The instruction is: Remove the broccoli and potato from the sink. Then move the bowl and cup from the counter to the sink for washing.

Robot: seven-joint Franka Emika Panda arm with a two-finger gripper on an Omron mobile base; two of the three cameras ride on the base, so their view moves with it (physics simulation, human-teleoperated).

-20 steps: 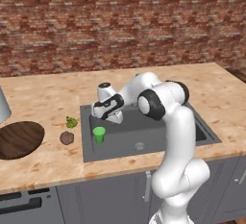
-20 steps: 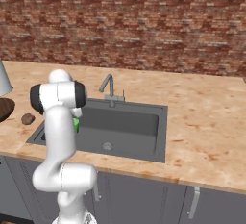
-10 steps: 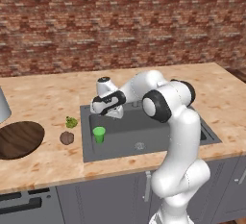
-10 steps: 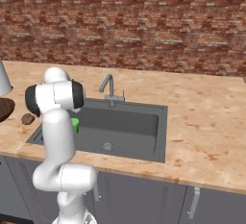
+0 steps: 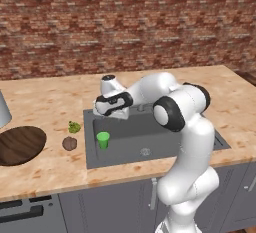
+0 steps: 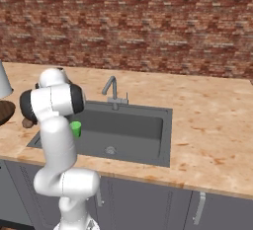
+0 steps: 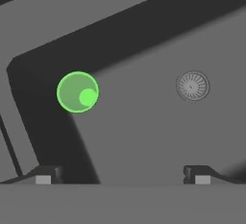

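The bright green cup (image 5: 103, 139) stands upright in the left front corner of the dark grey sink (image 5: 127, 146); from above it shows as a green ring (image 7: 78, 92), left of the round drain (image 7: 192, 85). My gripper (image 5: 114, 116) hangs over the sink's left back part, above and behind the cup, open with nothing between its fingertips (image 7: 43, 177). The broccoli (image 5: 74, 126) and the brown potato (image 5: 69, 143) lie on the counter (image 5: 45, 97) just left of the sink. The dark wooden bowl (image 5: 17, 144) rests further left. From the other side, the cup (image 6: 75, 129) shows beside my arm.
A grey faucet (image 6: 112, 91) rises at the sink's (image 6: 133, 130) back rim. A tall pale vessel (image 5: 2, 109) stands at the far left of the counter. A brick wall runs behind. The counter stretches on to the right of the sink.
My hand has lifted a little over the sink's left side and the elbow has swung slightly. The jaws stay open. The cup has not moved.
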